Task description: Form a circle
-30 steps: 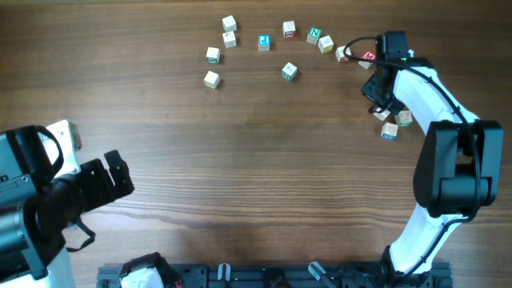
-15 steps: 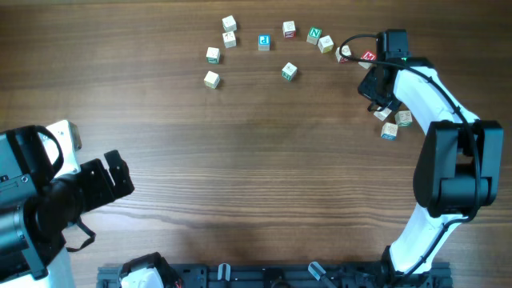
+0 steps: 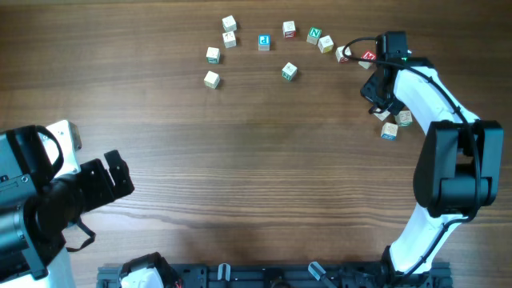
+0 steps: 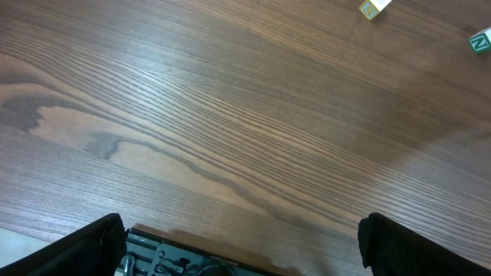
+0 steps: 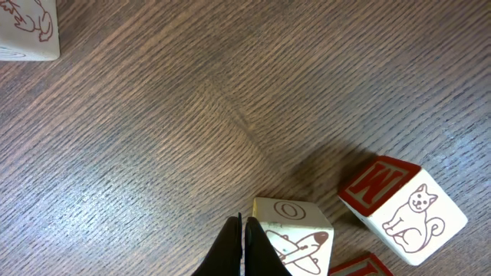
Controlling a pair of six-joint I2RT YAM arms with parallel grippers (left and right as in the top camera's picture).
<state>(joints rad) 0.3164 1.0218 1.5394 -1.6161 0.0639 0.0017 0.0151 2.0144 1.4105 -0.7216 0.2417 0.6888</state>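
Observation:
The circle is an open arc of pale alphabet cubes (image 3: 264, 42) along the table's far side, running from a cube at the left (image 3: 211, 78) to a cluster at the right (image 3: 390, 131). One cube (image 3: 290, 72) lies inside the arc. My right gripper (image 3: 379, 106) is shut and empty at that right cluster. In the right wrist view its tips (image 5: 242, 247) rest against the left side of a cube with an O and an airplane (image 5: 295, 230). A red M cube with a cat (image 5: 403, 207) lies just right of it. My left gripper (image 3: 120, 178) hangs open and empty near the front left.
The left wrist view shows bare wood between the wide-apart fingers (image 4: 77, 249), with two cubes (image 4: 372, 8) at its top right. A dark rail (image 3: 264, 276) runs along the table's front edge. Another cube (image 5: 27, 27) sits at the top left of the right wrist view.
The right arm's cable loop has swayed slightly. Neither gripper nor any cube has visibly moved.

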